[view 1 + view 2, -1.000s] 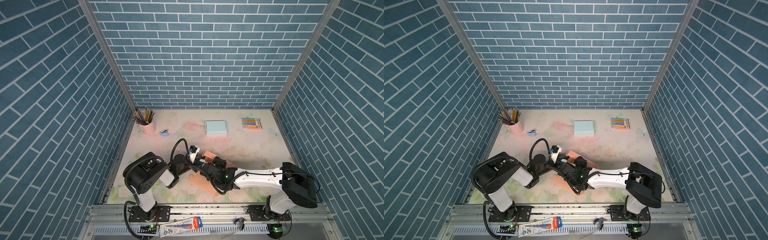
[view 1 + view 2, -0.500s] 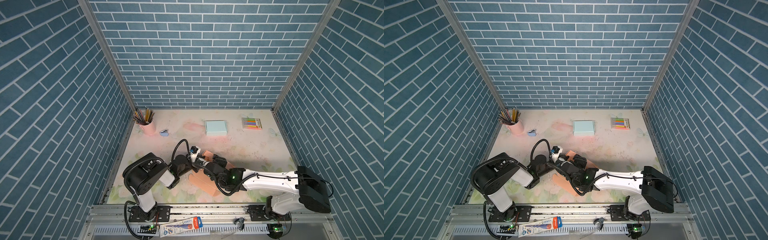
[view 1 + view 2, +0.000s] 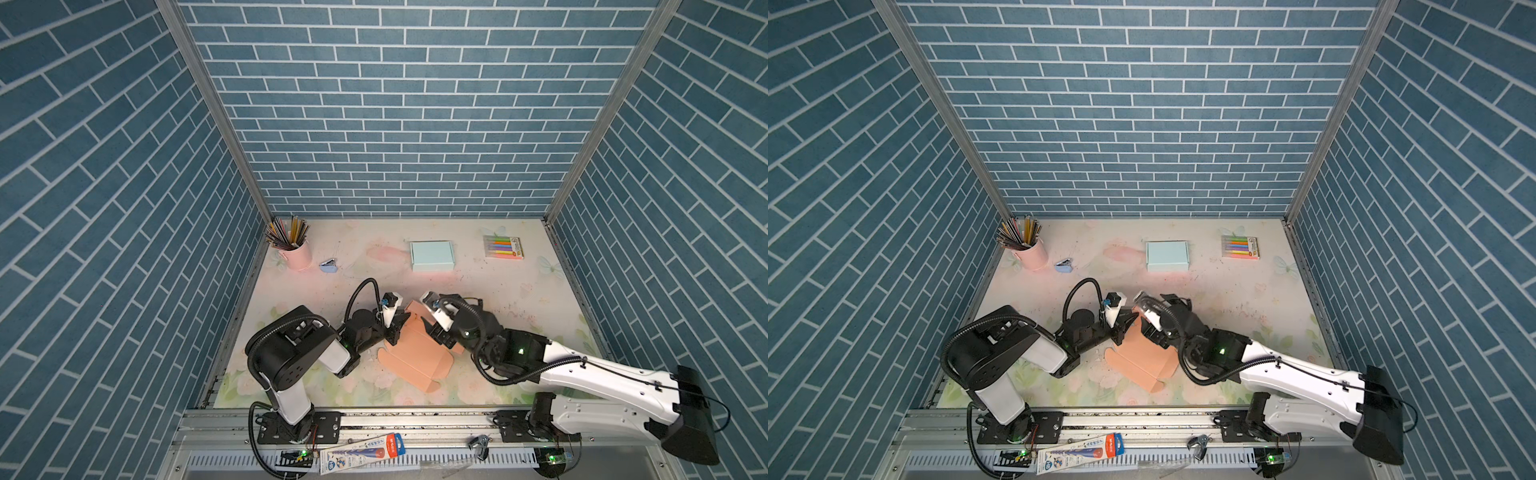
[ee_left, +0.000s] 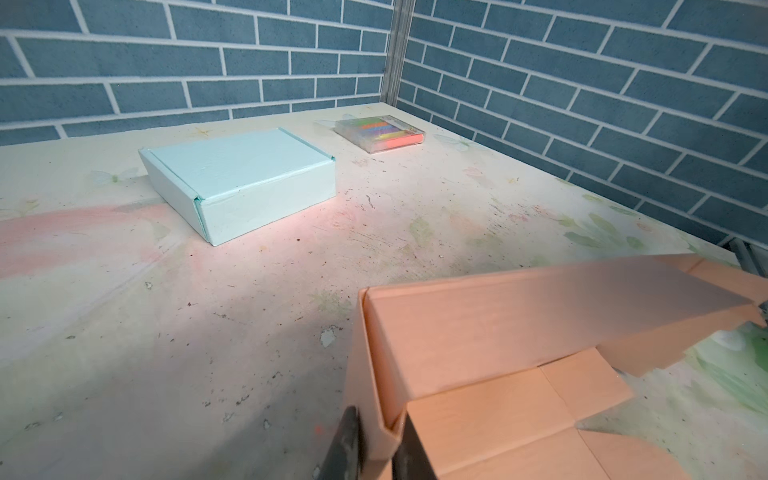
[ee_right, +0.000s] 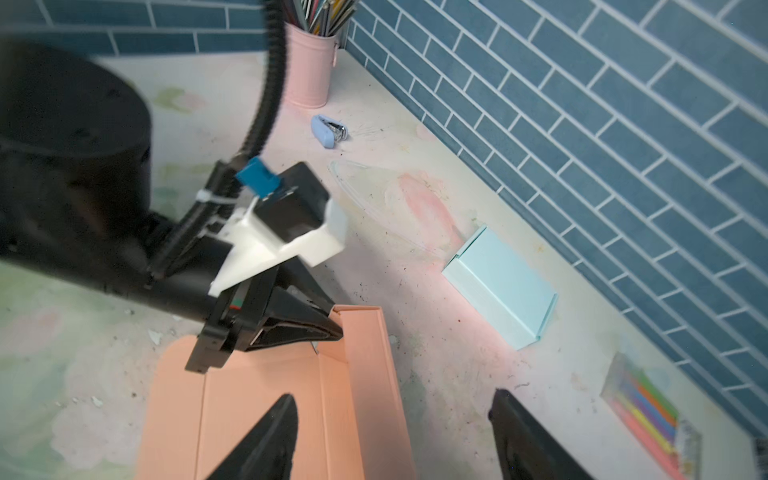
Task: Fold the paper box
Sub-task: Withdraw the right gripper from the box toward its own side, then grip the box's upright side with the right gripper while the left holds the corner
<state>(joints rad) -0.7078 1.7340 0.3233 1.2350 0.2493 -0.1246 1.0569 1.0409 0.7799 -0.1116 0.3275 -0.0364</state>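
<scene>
Paper box point(image 3: 415, 353) lying near centre on the table point(image 3: 528, 291), left gripper point(image 3: 398, 328) sitting at its far-left corner, right gripper point(image 3: 432, 330) at its far-right edge, closed box point(image 3: 432, 255) lying behind, marker pack point(image 3: 503, 247) far right, pencil cup point(image 3: 297, 253) standing far left, stapler point(image 3: 329, 265) just right of it

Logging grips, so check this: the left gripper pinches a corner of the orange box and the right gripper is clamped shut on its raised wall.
Wrong on the right gripper: it is open, jaws wide apart either side of the raised wall, as the right wrist view shows. The left gripper does pinch a corner of the orange box.
</scene>
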